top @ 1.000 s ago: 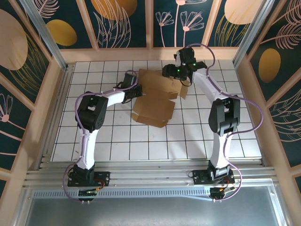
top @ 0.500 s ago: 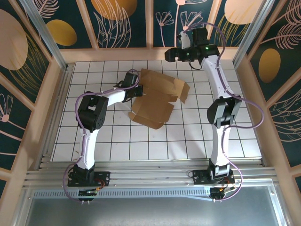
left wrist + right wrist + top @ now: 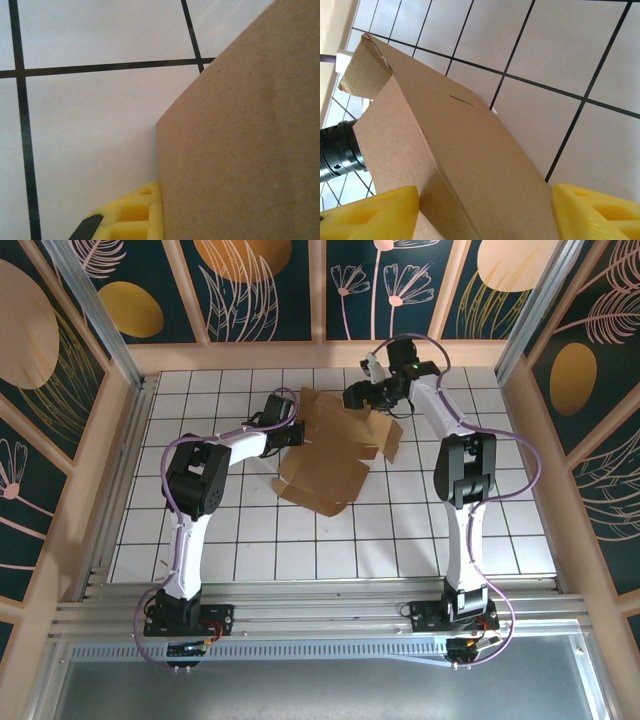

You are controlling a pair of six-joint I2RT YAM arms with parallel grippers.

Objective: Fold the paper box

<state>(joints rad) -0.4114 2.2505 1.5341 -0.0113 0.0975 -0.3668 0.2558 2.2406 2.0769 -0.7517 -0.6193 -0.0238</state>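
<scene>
Right gripper (image 3: 354,396) had dropped back astride the box's (image 3: 330,465) 12 o'clock flap, jaws spread. Left gripper (image 3: 292,433) stayed clenched on its 9 o'clock edge, so folding could resume.

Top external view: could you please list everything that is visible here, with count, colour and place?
paper box: one, brown cardboard, partly folded, far centre of the table
table: one, white tiles with dark lines, under everything
wall panels: several, dark teal with golden ovals and pale leaves, in wooden frames around the table
metal rail: one, silver, near edge
left arm: one, white and black, purple cable
right arm: one, same colours
left gripper: shut on the box's left edge
right gripper: jaws apart, at the box's far part
</scene>
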